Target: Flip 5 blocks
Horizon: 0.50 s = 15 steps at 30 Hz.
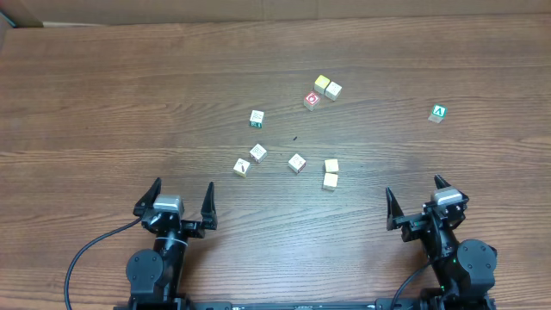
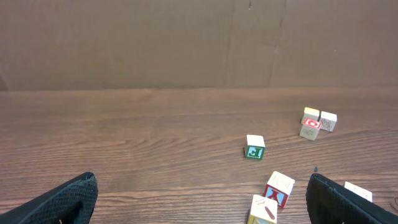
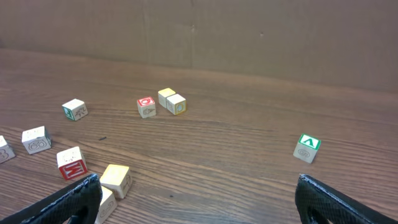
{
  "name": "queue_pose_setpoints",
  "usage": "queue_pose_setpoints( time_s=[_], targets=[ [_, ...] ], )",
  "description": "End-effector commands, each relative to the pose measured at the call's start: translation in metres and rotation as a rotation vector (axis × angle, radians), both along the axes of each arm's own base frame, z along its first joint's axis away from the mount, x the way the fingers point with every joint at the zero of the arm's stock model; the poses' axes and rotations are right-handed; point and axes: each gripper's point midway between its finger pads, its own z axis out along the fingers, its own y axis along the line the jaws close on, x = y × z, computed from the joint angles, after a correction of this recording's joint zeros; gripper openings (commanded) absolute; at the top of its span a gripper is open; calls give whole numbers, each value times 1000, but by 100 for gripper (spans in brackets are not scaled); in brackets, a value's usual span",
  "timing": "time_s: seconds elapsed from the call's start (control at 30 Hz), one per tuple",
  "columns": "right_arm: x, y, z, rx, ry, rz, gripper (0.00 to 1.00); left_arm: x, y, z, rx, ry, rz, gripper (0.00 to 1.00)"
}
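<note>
On the brown wood table (image 1: 103,95), both arms sat at the near edge, well apart. The left gripper (image 1: 182,182) had its jaws spread as wide as they go, with nothing between them. The right gripper (image 1: 413,185) was the same, wide and empty.

The five pale blocks lay loose mid-table, ahead of and between the grippers, and neither gripper touched them. One block (image 1: 257,152) sat farthest left with another block (image 1: 241,167) just beside it, farther from the left arm. A third block (image 1: 297,162) was in the middle. A fourth block (image 1: 331,165) and a fifth block (image 1: 331,181) sat close together on the right.

Farther back, a red-faced cube (image 1: 312,100) sat next to two pale cubes (image 1: 327,87). A green-sided cube (image 1: 256,118) sat alone. A green cube (image 1: 439,113) marked "A" was off to the right, well apart.
</note>
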Motion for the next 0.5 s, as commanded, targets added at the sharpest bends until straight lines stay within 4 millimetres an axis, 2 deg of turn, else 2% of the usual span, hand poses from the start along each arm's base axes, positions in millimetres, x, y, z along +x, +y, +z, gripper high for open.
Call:
queue_pose_setpoints(
  time_s=[0.0, 0.13, 0.23, 0.33, 0.47],
  targets=[
    [0, 4, 6, 6, -32, 29, 100, 0, 3, 0, 16, -8, 15, 100],
    [-4, 21, 27, 33, -108, 127, 100, 0, 1, 0, -52, -1, 9, 100],
    [-6, 24, 47, 146, -144, 138, 100, -1, -8, 2, -82, 1, -41, 100],
    [-8, 25, 58, 234, -140, 141, 100, -3, -14, 5, -120, 3, -75, 100],
    [-13, 37, 69, 273, -113, 210, 100, -3, -15, 13, -136, 11, -82, 100]
  ],
)
